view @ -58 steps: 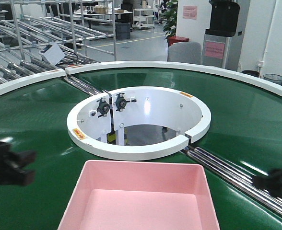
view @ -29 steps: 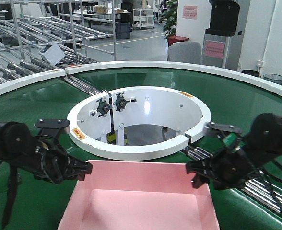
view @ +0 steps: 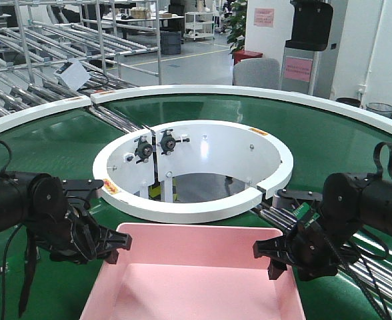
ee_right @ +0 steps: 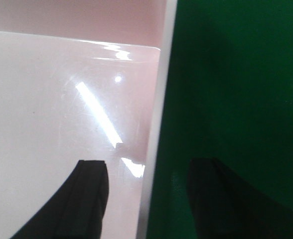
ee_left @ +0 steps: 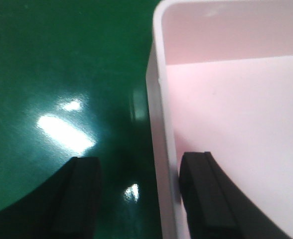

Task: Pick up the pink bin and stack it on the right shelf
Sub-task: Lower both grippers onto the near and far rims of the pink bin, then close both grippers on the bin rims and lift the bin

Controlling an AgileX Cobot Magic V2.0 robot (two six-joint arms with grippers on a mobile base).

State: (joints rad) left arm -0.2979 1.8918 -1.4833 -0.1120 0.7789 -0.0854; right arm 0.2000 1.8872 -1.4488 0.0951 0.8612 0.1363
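Observation:
The pink bin sits on the green conveyor at the near edge of the front view. My left gripper is open and straddles the bin's left wall near its far corner. In the left wrist view, one finger is over the belt and the other inside the bin. My right gripper is open and straddles the right wall. In the right wrist view, one finger is inside the bin and one is over the belt. The right shelf is out of view.
A white ring surrounds the round opening just beyond the bin. Metal rollers cross the belt by my right arm. Pipe racks stand at the back left.
Both arms came in from the sides and lowered onto the bin's side walls. The bin has not moved.

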